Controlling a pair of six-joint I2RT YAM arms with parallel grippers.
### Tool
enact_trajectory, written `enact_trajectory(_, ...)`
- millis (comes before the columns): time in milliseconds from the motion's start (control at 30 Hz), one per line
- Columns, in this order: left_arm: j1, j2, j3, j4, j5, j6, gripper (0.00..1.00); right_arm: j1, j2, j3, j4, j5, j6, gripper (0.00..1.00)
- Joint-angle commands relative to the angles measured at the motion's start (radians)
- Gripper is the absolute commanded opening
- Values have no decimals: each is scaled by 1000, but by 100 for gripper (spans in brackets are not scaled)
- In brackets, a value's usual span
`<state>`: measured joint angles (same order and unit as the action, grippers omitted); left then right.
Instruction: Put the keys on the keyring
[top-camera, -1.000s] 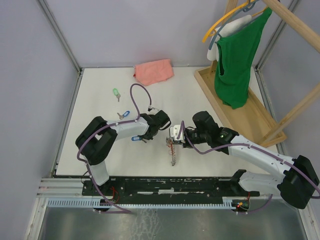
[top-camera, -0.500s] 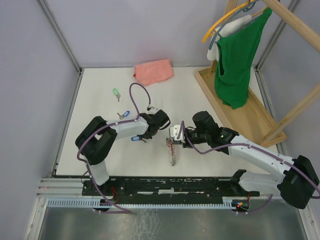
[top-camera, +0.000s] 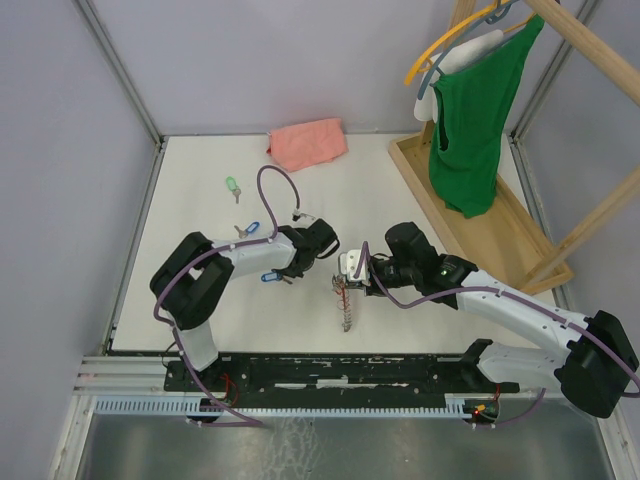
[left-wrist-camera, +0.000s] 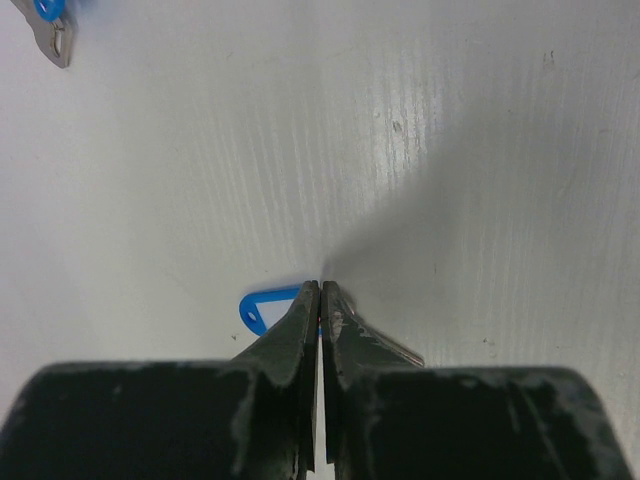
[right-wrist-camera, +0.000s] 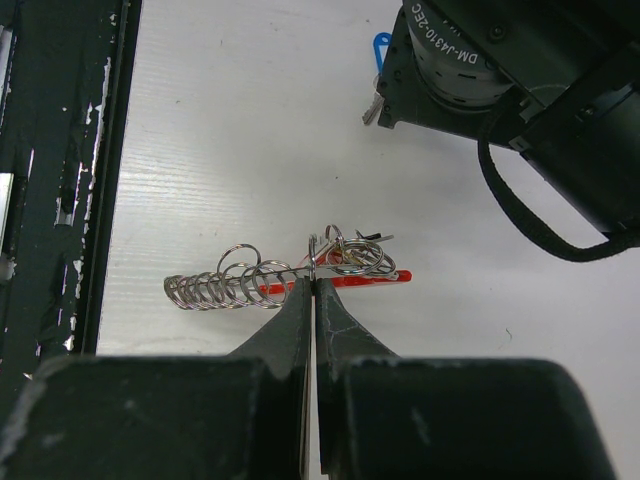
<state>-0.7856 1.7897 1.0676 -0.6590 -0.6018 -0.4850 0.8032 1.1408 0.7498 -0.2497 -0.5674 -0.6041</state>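
My left gripper (left-wrist-camera: 320, 288): jaws closed to hairline gap, tips pinching blue key (left-wrist-camera: 262, 306) flat on table (left-wrist-camera: 450, 150), likely low grip so it lifts for threading. My right gripper (right-wrist-camera: 313, 284): clamped on keyring (right-wrist-camera: 235, 280), steadying it just right of that key. Count: two blue, second blue key (top-camera: 248, 229) farther left; one green key (top-camera: 232, 186), far left. Rings: one linked string, too overlapped to count.

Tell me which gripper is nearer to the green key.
Left. The left gripper is shut over a blue key, right of the green key; the right gripper, pinching the ring chain, is farther right.
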Motion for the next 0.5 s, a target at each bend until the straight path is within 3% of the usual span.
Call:
enact_trajectory(0,5,-57,-17,20,-20,0,3,4,-18,52,44,-24,-5,1)
enact_trajectory(300,5,-288,-162,265,-7,82,3,2,16,99,30,49,83,1)
enact_trajectory(467,5,-455,-293,546,17,153,3,2,21,120,21,140,127,1)
